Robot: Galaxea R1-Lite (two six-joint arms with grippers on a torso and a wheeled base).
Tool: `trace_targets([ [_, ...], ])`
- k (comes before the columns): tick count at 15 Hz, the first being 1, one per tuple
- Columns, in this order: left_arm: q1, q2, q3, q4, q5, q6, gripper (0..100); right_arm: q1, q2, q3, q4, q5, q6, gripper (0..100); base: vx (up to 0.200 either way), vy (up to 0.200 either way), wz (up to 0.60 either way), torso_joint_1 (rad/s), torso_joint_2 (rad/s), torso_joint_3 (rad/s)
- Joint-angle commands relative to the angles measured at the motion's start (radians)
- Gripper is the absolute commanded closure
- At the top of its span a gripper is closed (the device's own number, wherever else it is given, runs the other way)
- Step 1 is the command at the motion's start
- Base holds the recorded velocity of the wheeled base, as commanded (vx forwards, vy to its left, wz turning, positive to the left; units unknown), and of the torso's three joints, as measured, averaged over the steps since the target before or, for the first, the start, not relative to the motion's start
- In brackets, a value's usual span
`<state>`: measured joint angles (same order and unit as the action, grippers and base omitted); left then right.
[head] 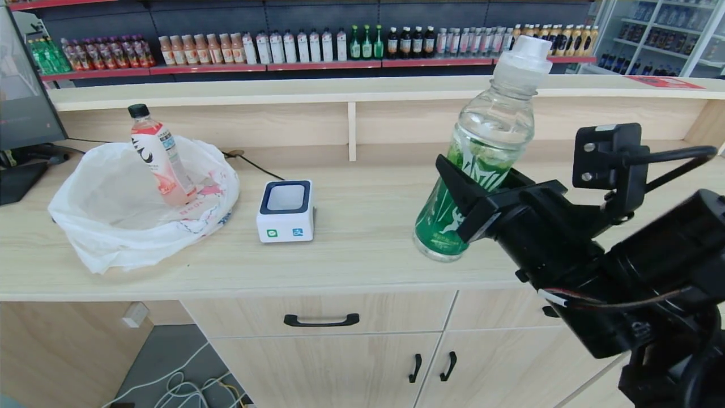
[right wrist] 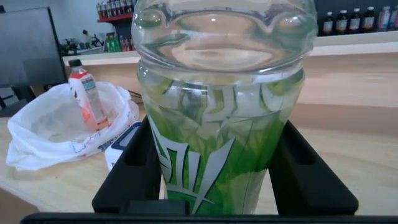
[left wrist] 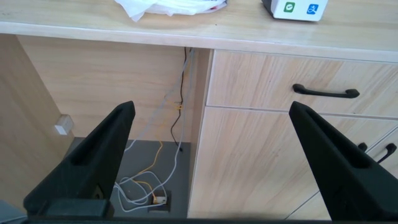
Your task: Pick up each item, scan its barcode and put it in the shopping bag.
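Green leaf-print label on a clear bottle with a white cap: that green bottle [head: 481, 170] is the item I have in the right end effector [head: 486, 188], whose black fingers [head: 453, 177] are clamped on either side of the label band. The bottle leans, cap tipped toward my right, over the right half of the bench [head: 362, 249]. I cannot tell whether its base is touching the wood. From the right wrist camera the same bottle [right wrist: 217, 93] sits squarely between the two finger pads [right wrist: 134, 168], pressed on both sides.

The scanner [head: 286, 211], a small white cube with a dark-framed window on top, stands on the bench between the green bottle and the shopping bag [head: 113, 226], apart from both. The bag is white plastic, spread open on the left part of the bench. A pink bottle [head: 161, 164] with a black cap stands inside it, leaning slightly.

My left end effector [left wrist: 211, 106] hangs below the bench edge with its fingers spread wide and nothing between them, facing the cabinet front. A black drawer handle [left wrist: 325, 93] is ahead of it, and loose cables [left wrist: 146, 186] lie on the floor beneath.
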<state>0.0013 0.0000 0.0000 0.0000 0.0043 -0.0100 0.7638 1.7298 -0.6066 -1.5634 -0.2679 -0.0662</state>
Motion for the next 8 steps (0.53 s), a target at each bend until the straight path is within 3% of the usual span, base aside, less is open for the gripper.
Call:
trace_targets([
  [1,0.000,0.000,0.000,0.000,0.000,-0.001,0,0.057,-0.015,0.067,-0.007,-0.007,0.000,100,0.000,0.000,0.00,0.000,0.00,0.000],
  [8,0.000,0.000,0.000,0.000,0.000,-0.001,0,0.155,-0.161,0.283,-0.007,-0.008,0.008,100,0.000,0.000,0.00,0.000,0.00,0.000],
])
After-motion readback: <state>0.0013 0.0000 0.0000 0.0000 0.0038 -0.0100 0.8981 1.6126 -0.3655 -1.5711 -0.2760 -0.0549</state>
